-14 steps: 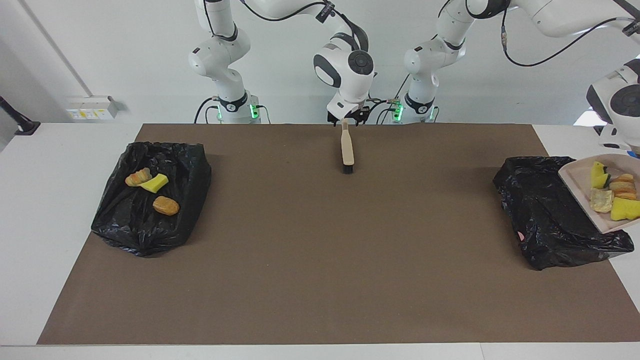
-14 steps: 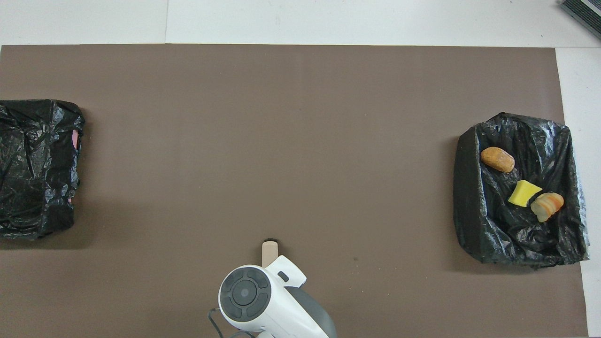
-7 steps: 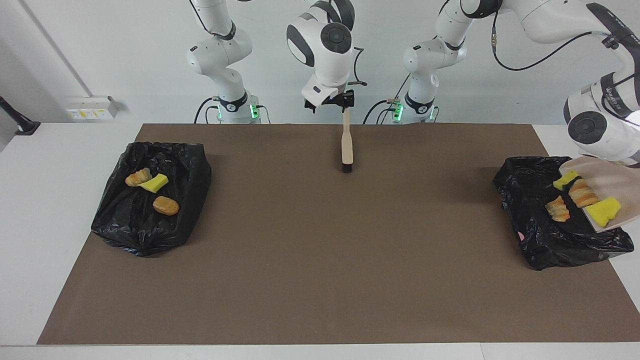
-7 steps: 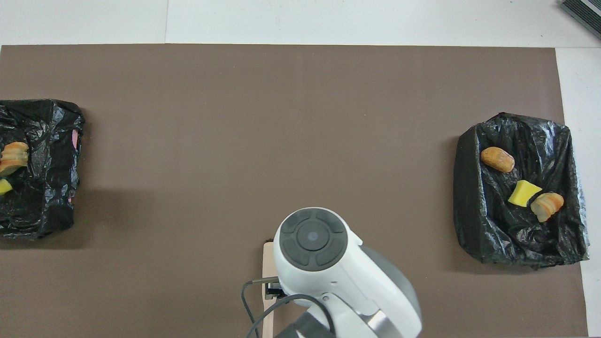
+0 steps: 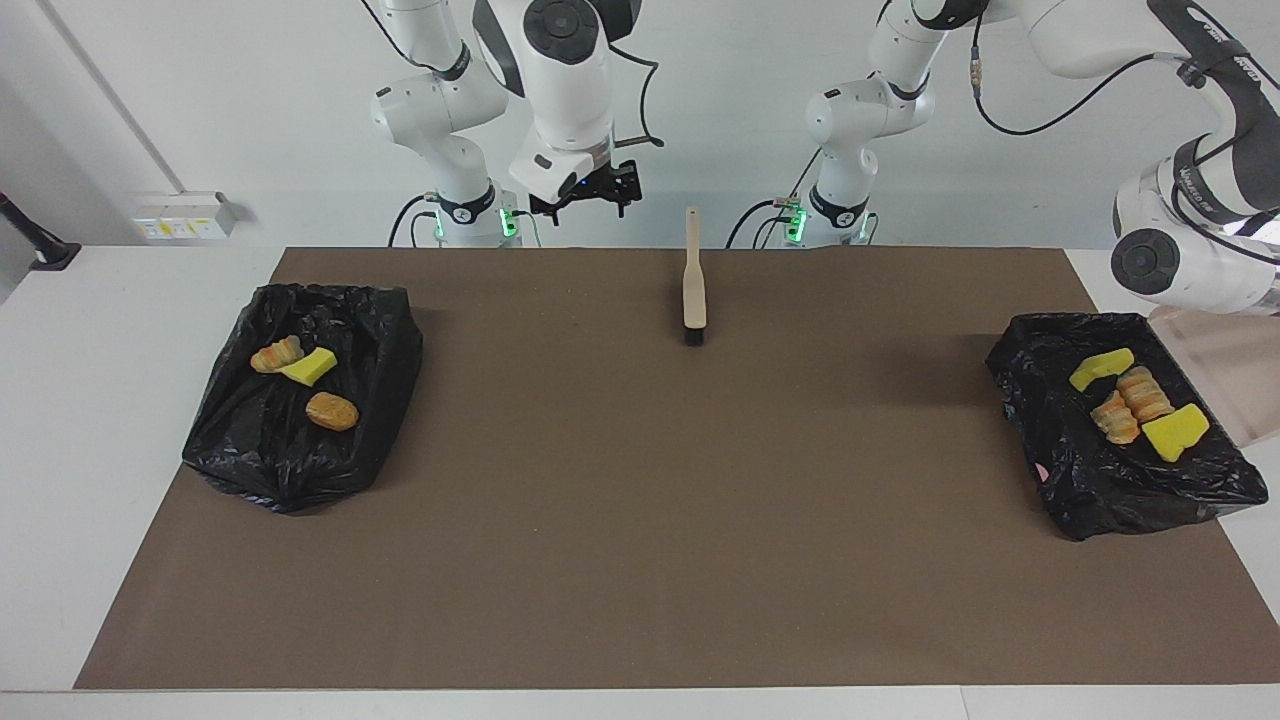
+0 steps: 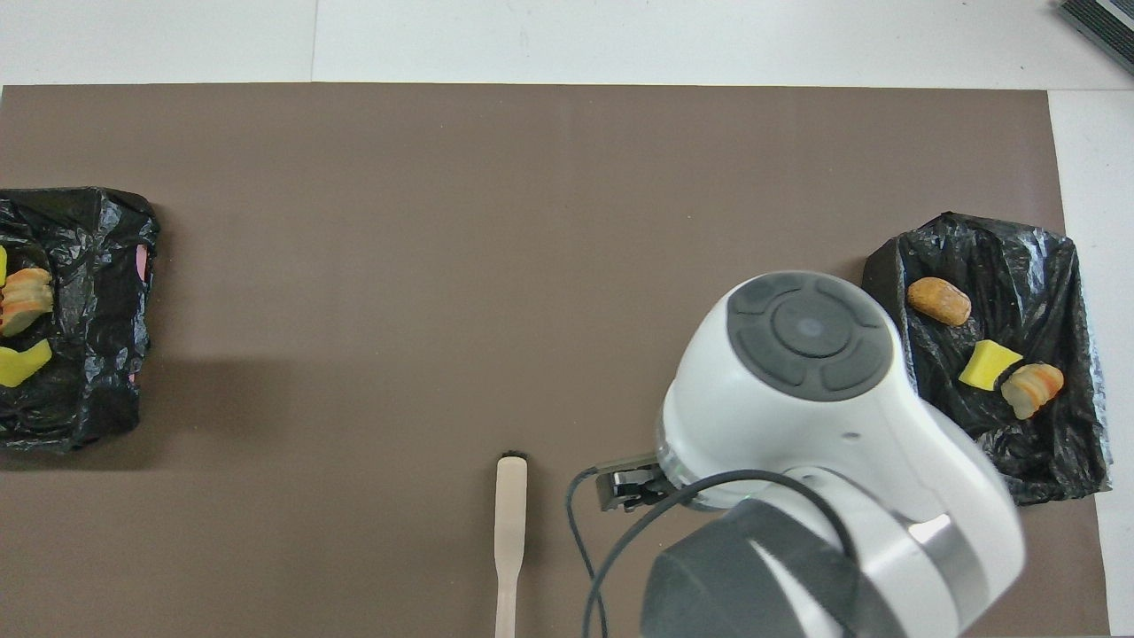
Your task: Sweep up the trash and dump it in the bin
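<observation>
In the facing view my right gripper (image 5: 600,190) hangs spread and empty at upper centre, my left pinches the tilted dustpan (image 5: 1225,375) at right, all the trash (image 5: 1135,400) binned; overhead, the brush (image 6: 510,523) lies bottom centre, nothing left unswept.

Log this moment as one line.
trash: in bins | dustpan: tipped, empty, held by left gripper | brush: on mat | right gripper: open, raised

Brown mat (image 5: 640,520) fills the middle of the frame, a white wall box (image 5: 185,213) sits upper left, and a dark slatted object (image 6: 1099,22) peeks in the overhead view's top right corner.
</observation>
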Controlling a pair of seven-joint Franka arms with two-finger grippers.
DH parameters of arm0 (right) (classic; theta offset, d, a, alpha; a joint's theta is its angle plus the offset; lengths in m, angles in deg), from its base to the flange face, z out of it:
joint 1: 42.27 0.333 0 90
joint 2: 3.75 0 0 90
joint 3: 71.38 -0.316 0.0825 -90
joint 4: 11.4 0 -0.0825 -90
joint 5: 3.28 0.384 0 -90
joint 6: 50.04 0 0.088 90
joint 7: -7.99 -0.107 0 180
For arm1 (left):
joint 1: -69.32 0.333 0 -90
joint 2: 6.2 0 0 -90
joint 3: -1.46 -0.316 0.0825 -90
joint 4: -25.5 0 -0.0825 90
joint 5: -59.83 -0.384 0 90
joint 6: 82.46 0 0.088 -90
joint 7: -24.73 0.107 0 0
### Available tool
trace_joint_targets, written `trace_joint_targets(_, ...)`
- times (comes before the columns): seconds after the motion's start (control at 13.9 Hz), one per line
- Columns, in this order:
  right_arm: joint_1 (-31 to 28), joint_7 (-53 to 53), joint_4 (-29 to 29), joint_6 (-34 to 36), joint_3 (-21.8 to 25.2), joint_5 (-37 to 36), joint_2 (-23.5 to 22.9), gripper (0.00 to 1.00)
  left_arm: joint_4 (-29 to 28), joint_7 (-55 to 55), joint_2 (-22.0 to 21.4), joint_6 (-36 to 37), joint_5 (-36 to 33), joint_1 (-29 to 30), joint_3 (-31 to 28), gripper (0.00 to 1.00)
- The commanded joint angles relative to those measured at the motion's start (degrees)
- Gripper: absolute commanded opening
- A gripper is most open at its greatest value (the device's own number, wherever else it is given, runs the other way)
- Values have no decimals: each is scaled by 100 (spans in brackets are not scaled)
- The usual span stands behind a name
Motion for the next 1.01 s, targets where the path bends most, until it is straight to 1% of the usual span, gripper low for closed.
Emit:
trace_joint_targets(0.0,-427,899,70,154,11,-286,157,100,-21,-36,-230,104,-163,-144,-40,0)
trace_joint_targets(0.07,-524,1154,184,242,12,-427,148,100,32,25,-266,86,-137,-214,-31,0)
trace_joint_targets(0.22,-717,1551,299,287,38,-717,148,100,147,43,-266,104,134,-337,22,0)
trace_joint_targets(0.5,-1069,2184,300,269,38,-1314,148,100,147,8,-257,121,1100,-793,22,0)
trace_joint_targets(0.72,-1420,2229,474,208,38,-1491,105,100,165,-1,-222,287,2373,-1066,22,0)
trace_joint_targets(0.93,-1911,2177,642,173,38,-1483,105,100,165,-71,-222,385,3287,-1374,14,0)
